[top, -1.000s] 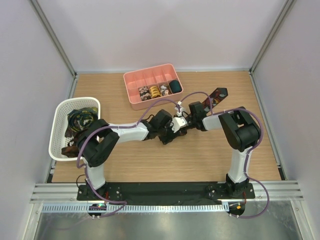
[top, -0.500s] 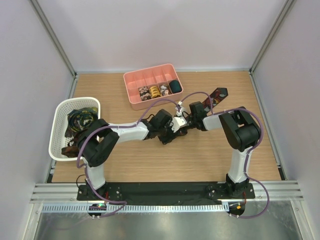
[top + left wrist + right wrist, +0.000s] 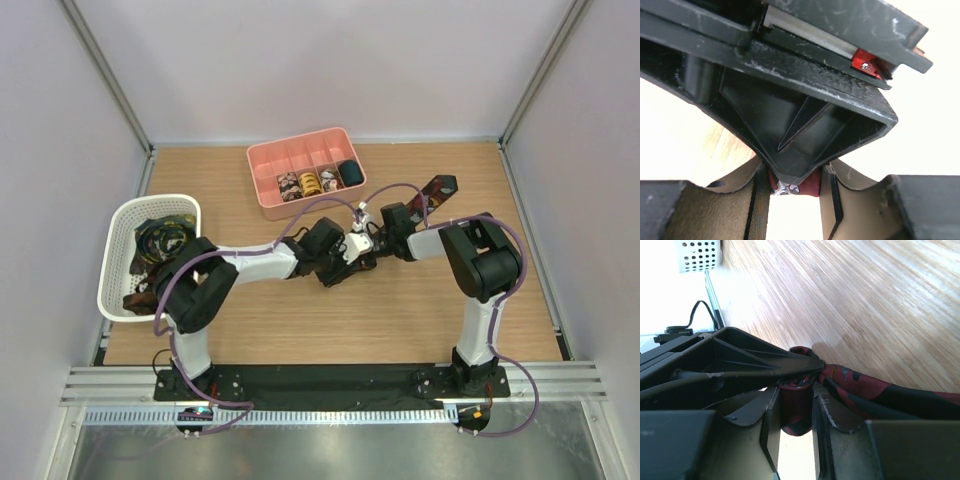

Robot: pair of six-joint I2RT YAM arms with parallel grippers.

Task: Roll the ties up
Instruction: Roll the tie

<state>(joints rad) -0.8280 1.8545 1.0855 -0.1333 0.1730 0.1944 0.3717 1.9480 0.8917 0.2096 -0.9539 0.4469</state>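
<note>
A dark red printed tie [image 3: 437, 187] trails from the back right of the table to the middle, where both grippers meet. Its near end is wound into a small coil [image 3: 795, 412]. My right gripper [image 3: 796, 390] is shut on that coil, and the tail [image 3: 880, 390] runs off to the right. My left gripper [image 3: 794, 187] comes in from the other side, and a bit of the red coil [image 3: 807, 186] fills the gap between its pads [image 3: 735, 200]. A right finger [image 3: 805, 125] crosses in front. Seen from above, the left gripper [image 3: 343, 258] and right gripper [image 3: 368, 246] touch tip to tip.
A pink divided tray [image 3: 256, 182] at the back holds rolled ties [image 3: 310, 182] in its front compartments. A white mesh basket [image 3: 118, 262] at the left edge holds several loose ties [image 3: 158, 240]. Bare wooden table lies in front of the grippers.
The left jaws have narrowed onto the coil. Both arms stay almost where they were, and the tie's tail has not moved.
</note>
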